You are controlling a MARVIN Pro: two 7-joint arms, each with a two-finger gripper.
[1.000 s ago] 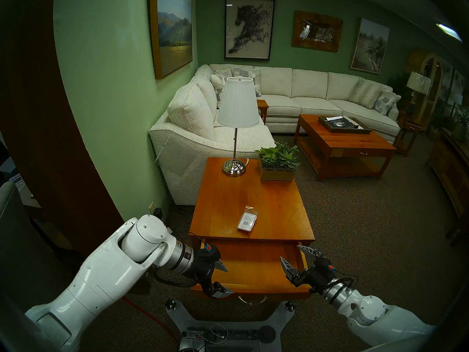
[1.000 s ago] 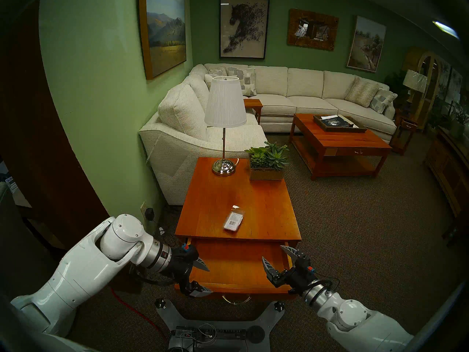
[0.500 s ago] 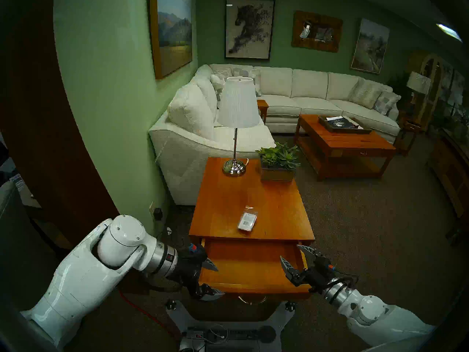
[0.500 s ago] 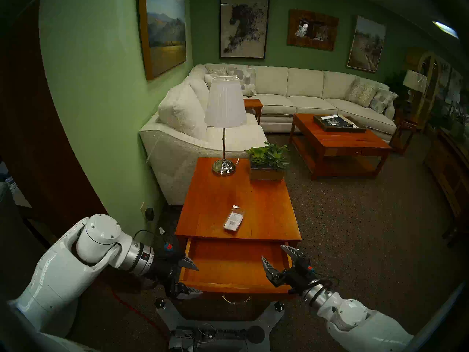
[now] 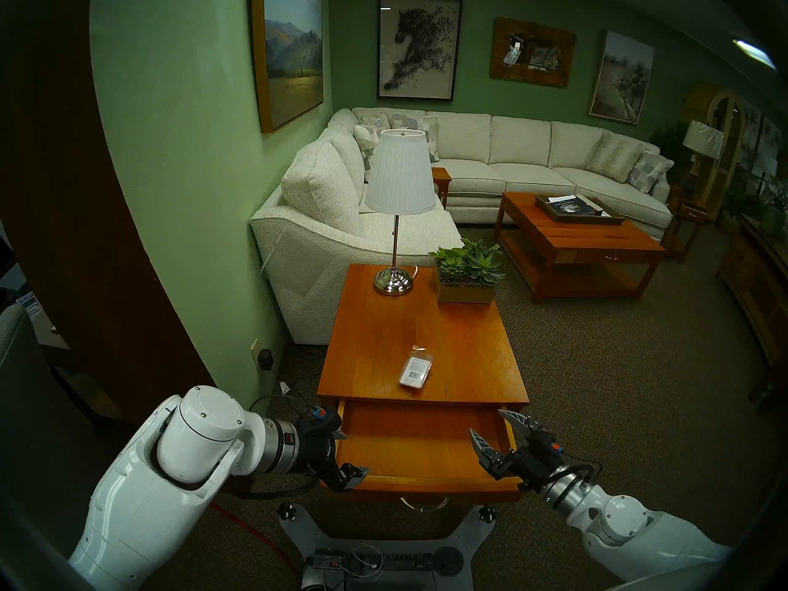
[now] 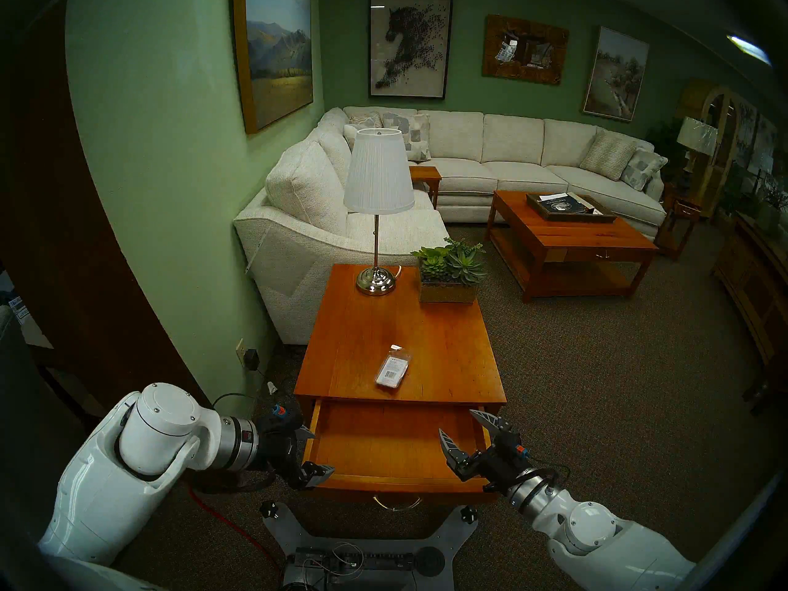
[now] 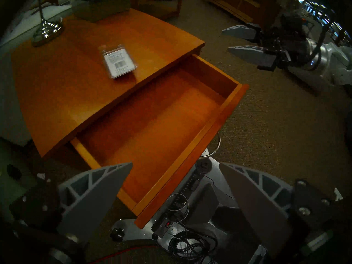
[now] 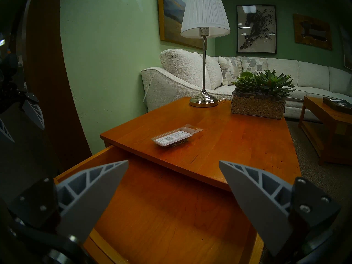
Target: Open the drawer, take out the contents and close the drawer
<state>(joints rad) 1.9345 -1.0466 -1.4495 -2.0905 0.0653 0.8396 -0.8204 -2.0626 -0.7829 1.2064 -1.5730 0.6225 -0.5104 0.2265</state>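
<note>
Right now your drawer (image 5: 420,445) is standing pulled well out of the end table (image 5: 375,343), and nothing is showing on its bare wooden floor. Its curved silver handle (image 5: 423,503) is hanging under the front board, facing the robot's base (image 5: 379,547).

The packet (image 5: 416,371) is lying flat on the tabletop, near the front edge and a little left of the middle, with its white barcode label facing up and its clear hang tab pointing toward the far end. Nothing is touching it.

Your left gripper (image 5: 350,454) is hovering at the drawer's left front corner, fingers spread wide and gripping nothing; one finger (image 5: 357,475) is sitting just over the front board, and you cannot tell from these views whether it is touching the wood. Your right gripper (image 5: 498,432) is hovering over the drawer's right side, also spread wide and holding nothing, with one finger above the drawer floor and the other beyond the side wall.

Farther back on the tabletop, a lamp (image 5: 398,202) is standing at the far left and a planter of succulents (image 5: 467,274) at the far right. Beyond them a pale sofa (image 5: 490,163) is running along the green wall, with a coffee table (image 5: 584,240) in front of it.
</note>
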